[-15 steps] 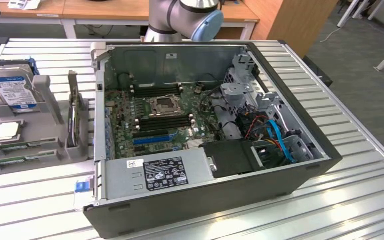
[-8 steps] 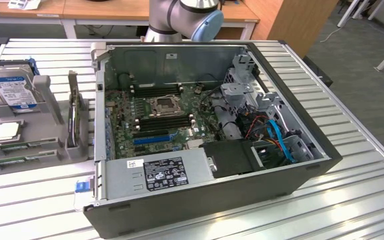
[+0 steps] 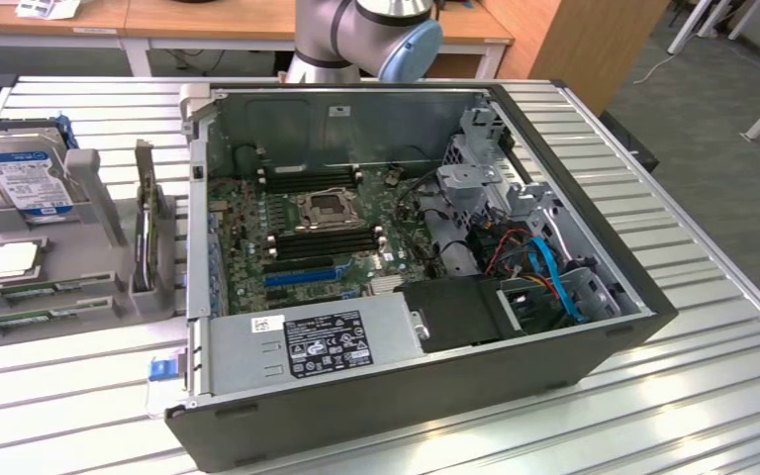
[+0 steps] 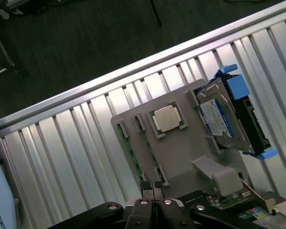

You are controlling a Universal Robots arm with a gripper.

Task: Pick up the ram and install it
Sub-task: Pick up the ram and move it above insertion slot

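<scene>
Gripper [image 4: 152, 188]: clenched, empty, over the holder's [image 4: 181, 157] edge.
Ram [image 3: 31, 289]: on edge in the holder's slots, just beside the CPU [image 3: 13, 259].
Drive [image 3: 24, 178]: upright, behind the CPU.
Card [image 3: 142, 233]: on edge, between ram and case [image 3: 420, 396].
Case: open on the table [image 3: 711, 396], at the exterior view's right of the holder.

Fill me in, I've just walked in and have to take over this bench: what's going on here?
A Universal Robots arm is working on a ram install. Its gripper, shut and empty, hovers over the grey parts holder, close to the ram, which stands in its slot there near the CPU chip and the hard drive. The open computer case lies alongside, motherboard exposed.
</scene>
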